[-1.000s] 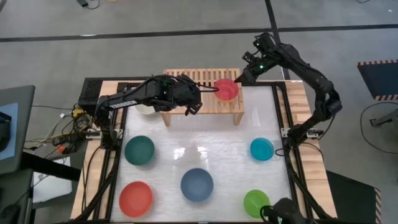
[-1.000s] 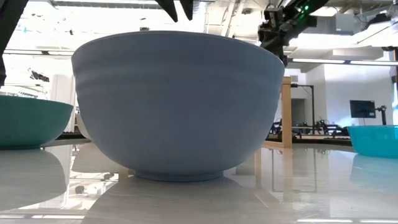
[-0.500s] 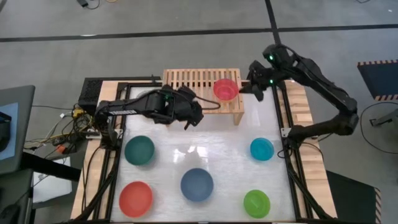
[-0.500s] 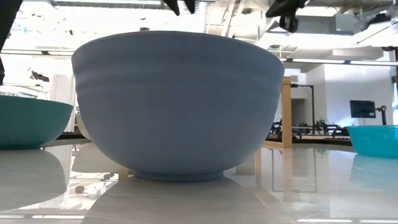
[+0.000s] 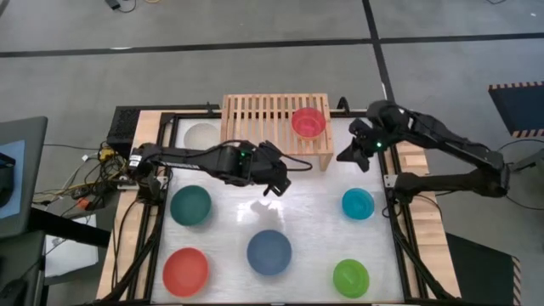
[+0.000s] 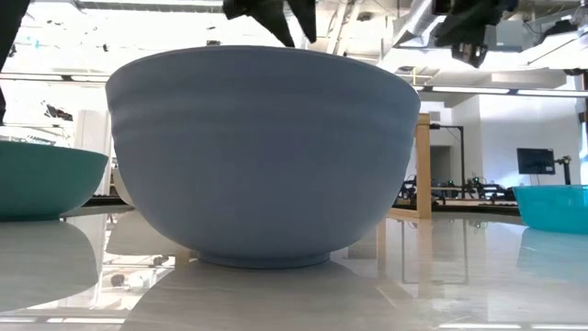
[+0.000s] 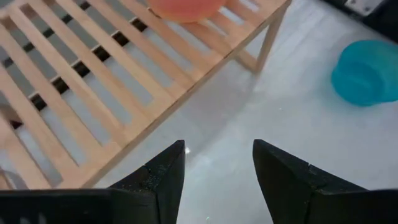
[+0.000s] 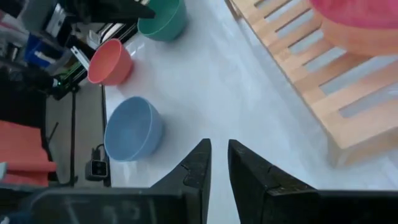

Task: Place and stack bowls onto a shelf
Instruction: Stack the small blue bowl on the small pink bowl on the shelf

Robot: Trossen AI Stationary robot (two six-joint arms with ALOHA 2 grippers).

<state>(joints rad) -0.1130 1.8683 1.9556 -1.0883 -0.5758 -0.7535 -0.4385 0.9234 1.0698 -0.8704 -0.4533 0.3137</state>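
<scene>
The light-wood shelf (image 5: 274, 124) stands at the table's far edge, with a pink bowl (image 5: 308, 122) on the right end of its slats. A white bowl (image 5: 202, 136) stands on the table left of the shelf. Teal (image 5: 190, 205), red (image 5: 185, 269), dark blue (image 5: 269, 252), green (image 5: 351, 277) and cyan (image 5: 358, 203) bowls stand apart on the table. My left gripper (image 7: 217, 163) hangs open over bare table just in front of the shelf. My right gripper (image 8: 219, 158) hovers off the shelf's right end, its fingers a narrow gap apart, nothing between them.
The dark blue bowl (image 6: 262, 152) fills the low view, with the shelf's leg (image 6: 423, 165) behind it. A black frame (image 5: 387, 183) runs along the table's sides. Bare white tabletop (image 5: 280, 208) lies between the shelf and the near row of bowls.
My left gripper has come off the shelf top toward the near edge and down, over the bare table. My right gripper has drawn back from the pink bowl toward the near and right edges; the bowl stays on the shelf.
</scene>
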